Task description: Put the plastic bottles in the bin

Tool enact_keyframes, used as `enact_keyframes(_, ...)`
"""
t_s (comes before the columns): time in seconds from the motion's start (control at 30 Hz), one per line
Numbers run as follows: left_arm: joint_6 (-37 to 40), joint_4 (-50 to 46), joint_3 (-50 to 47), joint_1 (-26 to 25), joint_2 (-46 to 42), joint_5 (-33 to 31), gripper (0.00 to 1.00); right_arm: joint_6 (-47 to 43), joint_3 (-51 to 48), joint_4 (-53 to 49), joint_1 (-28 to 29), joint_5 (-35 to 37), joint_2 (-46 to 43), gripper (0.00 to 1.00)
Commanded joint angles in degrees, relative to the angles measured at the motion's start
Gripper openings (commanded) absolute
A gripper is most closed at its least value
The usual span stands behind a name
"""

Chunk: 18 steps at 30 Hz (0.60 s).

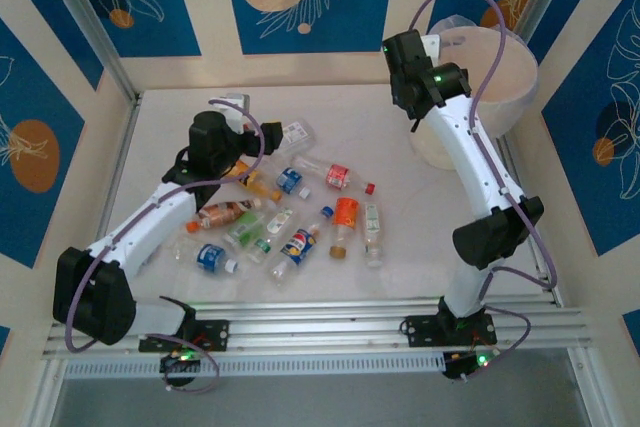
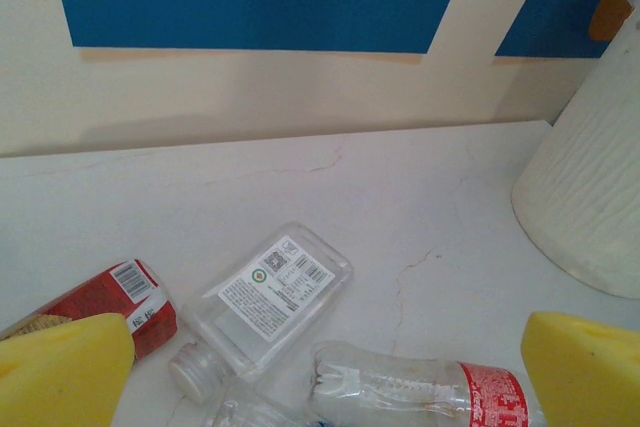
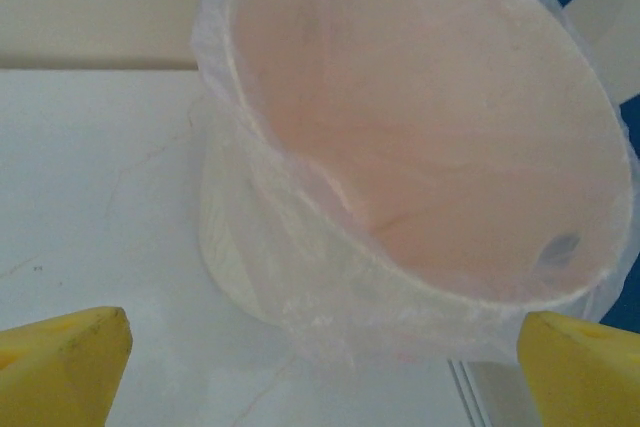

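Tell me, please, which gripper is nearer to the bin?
Right. The right gripper hovers open right beside the bin; the left gripper is over the plastic bottles, farther off.

You have bright, even overhead light; shadows on the white marbled tabletop are faint. Your right wrist view looks hazy, the round white bag-lined bin washed out, slightly blurred.

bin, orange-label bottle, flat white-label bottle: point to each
bin [image 3: 430, 147]: right wrist view, inner wall
orange-label bottle [image 1: 346, 214]: top external view, its label
flat white-label bottle [image 2: 276, 288]: left wrist view, its label
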Motion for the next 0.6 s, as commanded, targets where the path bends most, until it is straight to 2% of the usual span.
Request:
enact_keyframes(0.0,1.1,-0.5,-1.0,-0.5,-1.4,0.6,1.0,-4.7,-0.5,7.1,-1.6,2.1,1.0,0.99)
enact_keyframes(0.13,1.0,-1.0,-0.9,-0.5,-0.6,0.8,1.0,-9.8,-1.4,14.5,-2.4,2.1,4.6,0.99)
enact_keyframes(0.23,1.6,-2.0,-0.5,-0.5,-0.4,1.1,0.99,-12.5,3.3,15.3,-4.6,-0.4,8.7,0.99)
enact_keyframes(0.4,2.4,-2.7,-1.0,-0.5,-0.5,-0.2,1.0,-15.3,8.7,15.9,-7.5,-8.8,13.0,1.0)
enact_keyframes(0.57,2.3,-2.9,-0.7,-0.5,0.2,0.1,1.0,-17.6,11.9,12.9,-8.8,-15.1,17.1,0.92)
